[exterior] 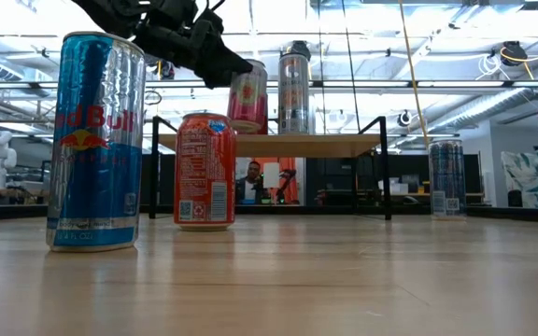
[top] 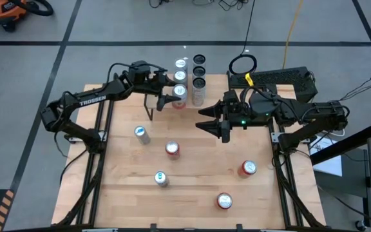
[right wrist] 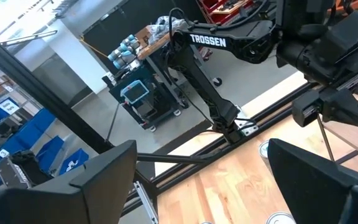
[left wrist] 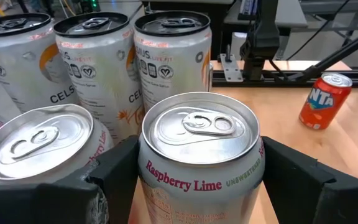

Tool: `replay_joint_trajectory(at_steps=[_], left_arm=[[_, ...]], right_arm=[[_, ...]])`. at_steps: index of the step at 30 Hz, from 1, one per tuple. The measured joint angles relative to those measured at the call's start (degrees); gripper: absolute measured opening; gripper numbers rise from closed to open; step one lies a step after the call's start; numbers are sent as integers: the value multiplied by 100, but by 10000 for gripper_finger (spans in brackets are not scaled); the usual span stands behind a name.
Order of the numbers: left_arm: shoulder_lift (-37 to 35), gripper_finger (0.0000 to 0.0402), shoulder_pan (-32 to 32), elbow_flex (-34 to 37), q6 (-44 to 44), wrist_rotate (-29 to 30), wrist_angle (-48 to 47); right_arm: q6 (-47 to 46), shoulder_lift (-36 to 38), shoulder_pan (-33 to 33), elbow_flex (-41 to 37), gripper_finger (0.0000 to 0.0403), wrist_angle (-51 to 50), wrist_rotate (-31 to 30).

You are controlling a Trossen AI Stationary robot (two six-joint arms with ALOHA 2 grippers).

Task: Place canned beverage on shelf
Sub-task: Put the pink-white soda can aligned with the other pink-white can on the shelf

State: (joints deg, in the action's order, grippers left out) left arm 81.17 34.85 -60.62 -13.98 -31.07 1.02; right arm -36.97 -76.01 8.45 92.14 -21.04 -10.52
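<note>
The left wrist shows the left pincer (left wrist: pixel 197 180) clamped on a raspberry-lime can (left wrist: pixel 199 155); the right pincer (right wrist: pixel 204 180) gapes.

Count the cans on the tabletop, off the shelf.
6: silver-blue can left, red-topped can centre, teal-topped can front centre, orange-red can right, red can front right, silver can under the right arm. Shelf may hide more.

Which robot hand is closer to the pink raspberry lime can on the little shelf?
The left. The left gripper has its fingers on both sides of the raspberry lime can. The right gripper hangs over the table, away from it.
</note>
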Motion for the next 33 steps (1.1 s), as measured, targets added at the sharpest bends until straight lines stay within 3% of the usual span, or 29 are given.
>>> replay_joint_trajectory(at_steps=[13, 33], left_arm=[[175, 308, -37, -9, -4, 151, 28], [175, 311, -50, -9, -151, 250, 11]], right_arm=[[6, 0, 2, 0, 341, -2, 0], [11, 0, 2, 2, 341, -4, 0]])
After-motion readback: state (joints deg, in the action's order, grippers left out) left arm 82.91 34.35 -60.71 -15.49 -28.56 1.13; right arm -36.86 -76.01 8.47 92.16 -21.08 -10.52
